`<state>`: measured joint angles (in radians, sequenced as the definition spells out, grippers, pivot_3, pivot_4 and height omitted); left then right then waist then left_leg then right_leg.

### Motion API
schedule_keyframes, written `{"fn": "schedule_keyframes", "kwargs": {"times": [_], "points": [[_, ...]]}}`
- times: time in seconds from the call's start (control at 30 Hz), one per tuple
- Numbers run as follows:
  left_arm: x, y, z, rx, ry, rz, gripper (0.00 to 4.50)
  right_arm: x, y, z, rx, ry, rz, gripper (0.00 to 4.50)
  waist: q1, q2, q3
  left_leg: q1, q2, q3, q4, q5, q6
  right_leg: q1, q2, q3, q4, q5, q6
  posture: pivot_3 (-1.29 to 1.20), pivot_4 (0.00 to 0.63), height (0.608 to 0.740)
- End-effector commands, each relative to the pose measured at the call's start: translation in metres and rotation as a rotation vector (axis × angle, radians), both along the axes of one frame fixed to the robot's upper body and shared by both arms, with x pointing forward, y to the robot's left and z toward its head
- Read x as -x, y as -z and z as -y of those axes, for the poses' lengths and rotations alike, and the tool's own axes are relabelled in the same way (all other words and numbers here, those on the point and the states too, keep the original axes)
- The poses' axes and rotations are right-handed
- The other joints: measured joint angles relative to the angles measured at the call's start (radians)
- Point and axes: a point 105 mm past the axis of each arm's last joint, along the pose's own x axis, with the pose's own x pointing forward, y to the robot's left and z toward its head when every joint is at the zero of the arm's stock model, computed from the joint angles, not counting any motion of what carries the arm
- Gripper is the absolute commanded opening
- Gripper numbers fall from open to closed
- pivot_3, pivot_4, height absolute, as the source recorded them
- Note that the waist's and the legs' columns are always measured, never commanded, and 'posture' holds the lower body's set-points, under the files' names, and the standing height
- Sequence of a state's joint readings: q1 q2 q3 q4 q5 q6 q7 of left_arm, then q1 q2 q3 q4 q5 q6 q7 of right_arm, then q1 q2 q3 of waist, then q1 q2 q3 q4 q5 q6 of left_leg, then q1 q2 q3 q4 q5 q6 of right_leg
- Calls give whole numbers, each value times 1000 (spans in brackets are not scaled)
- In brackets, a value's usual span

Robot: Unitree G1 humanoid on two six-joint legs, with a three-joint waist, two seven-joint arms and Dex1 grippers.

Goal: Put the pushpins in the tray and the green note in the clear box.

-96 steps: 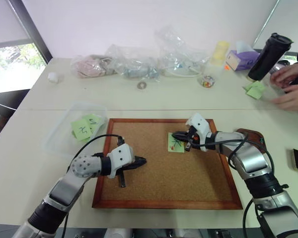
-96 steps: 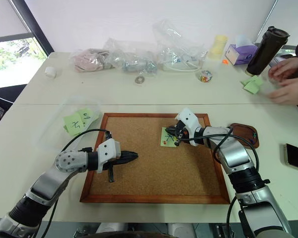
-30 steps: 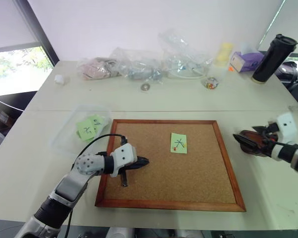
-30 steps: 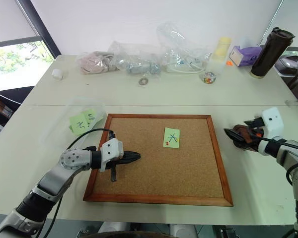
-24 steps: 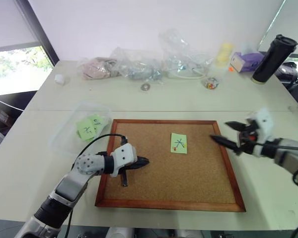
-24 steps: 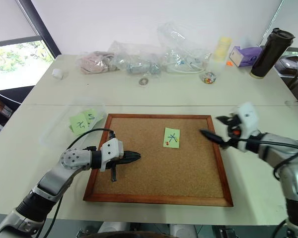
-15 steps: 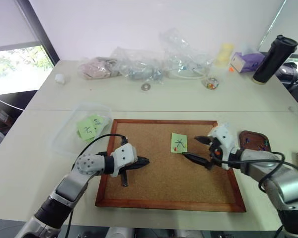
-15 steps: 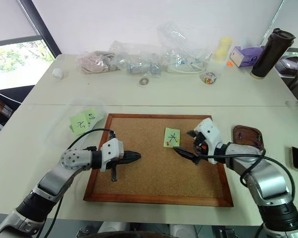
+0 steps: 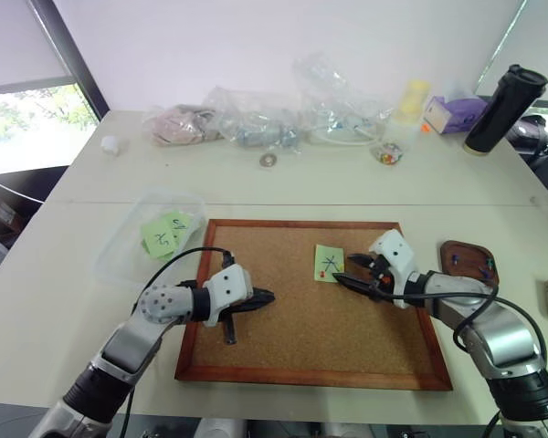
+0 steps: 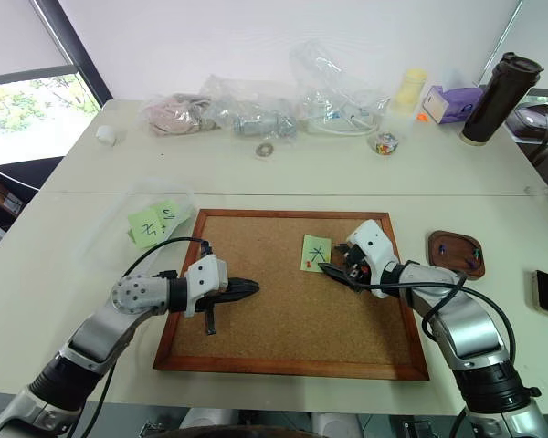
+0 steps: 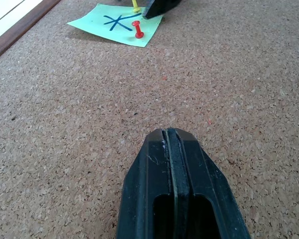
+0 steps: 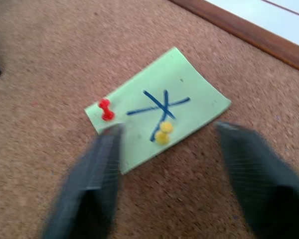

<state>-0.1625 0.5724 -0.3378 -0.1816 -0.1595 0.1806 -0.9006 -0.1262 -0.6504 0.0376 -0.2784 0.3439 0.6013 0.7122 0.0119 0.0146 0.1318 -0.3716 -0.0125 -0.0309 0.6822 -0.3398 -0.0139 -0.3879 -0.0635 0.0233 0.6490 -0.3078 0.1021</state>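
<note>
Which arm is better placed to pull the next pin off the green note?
Right. The right gripper has its fingers open around the yellow pin on the green note. The left gripper is shut, resting far across the cork board.

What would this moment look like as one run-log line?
right gripper: open, around yellow pin on green note | left gripper: shut, idle | red pin: still in

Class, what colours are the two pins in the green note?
Red and yellow; clearest in the right wrist view.

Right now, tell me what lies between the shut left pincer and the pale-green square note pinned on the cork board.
Only bare cork board lies between the left pincer and the green note, as the left wrist view shows.
</note>
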Motion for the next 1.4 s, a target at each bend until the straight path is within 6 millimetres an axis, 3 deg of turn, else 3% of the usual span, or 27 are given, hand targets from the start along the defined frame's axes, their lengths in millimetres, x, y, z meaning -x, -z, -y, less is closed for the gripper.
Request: {"fn": "schedule_keyframes", "kwargs": {"times": [0.03, 0.07, 0.13, 0.4, 0.57, 0.67, 0.83, 0.93, 1.4], "points": [[5, 29, -11, -101, -46, -97, 0, 0, -4, -3, -4, -16, 30, 720, 0, 0, 0, 0, 0, 0, 0, 0, 0, 0, 0, 0, 0, 0, 0, 0, 150, 740], [5, 29, -11, -101, -46, -97, 0, 0, -4, -3, -4, -16, 30, 129, 0, 0, 0, 0, 0, 0, 0, 0, 0, 0, 0, 0, 0, 0, 0, 0, 150, 740], [5, 29, -11, -102, -47, -98, 0, 0, -4, -3, -3, -19, 32, 129, 0, 0, 0, 0, 0, 0, 0, 0, 0, 0, 0, 0, 0, 0, 0, 0, 150, 740], [5, 28, -11, -102, -45, -105, 0, -5, -37, 9, -64, 48, 106, 129, 0, 0, 0, 0, 0, 0, 0, 0, 0, 0, 0, 0, 0, 0, 0, 0, 150, 740], [6, 29, -10, -102, -40, -108, 0, -8, -69, 38, -169, 172, 158, 129, 0, 0, 0, 0, 0, 0, 0, 0, 0, 0, 0, 0, 0, 0, 0, 0, 150, 740], [7, 30, -10, -102, -37, -108, 0, -7, -77, 58, -198, 250, 172, 129, 0, 0, 0, 0, 0, 0, 0, 0, 0, 0, 0, 0, 0, 0, 0, 0, 150, 740], [7, 31, -8, -100, -31, -110, 0, 0, -65, 123, -106, 460, 161, 129, 1, -1, 0, -1, 0, 0, 0, 0, 0, 0, -1, 0, 0, 0, 0, 0, 150, 740], [6, 30, -6, -99, -25, -110, 0, 3, -54, 148, -65, 538, 148, 129, -1, 0, 0, 0, 0, 1, -1, 0, 1, 0, -1, 1, -1, 0, 0, 0, 150, 740], [8, 32, -8, -109, -15, -110, 0, 2, -26, 190, -53, 700, 111, 129, 0, 2, 0, 0, 0, 1, 0, 0, 1, 1, 0, 1, -1, 0, 0, 0, 150, 740]]}}
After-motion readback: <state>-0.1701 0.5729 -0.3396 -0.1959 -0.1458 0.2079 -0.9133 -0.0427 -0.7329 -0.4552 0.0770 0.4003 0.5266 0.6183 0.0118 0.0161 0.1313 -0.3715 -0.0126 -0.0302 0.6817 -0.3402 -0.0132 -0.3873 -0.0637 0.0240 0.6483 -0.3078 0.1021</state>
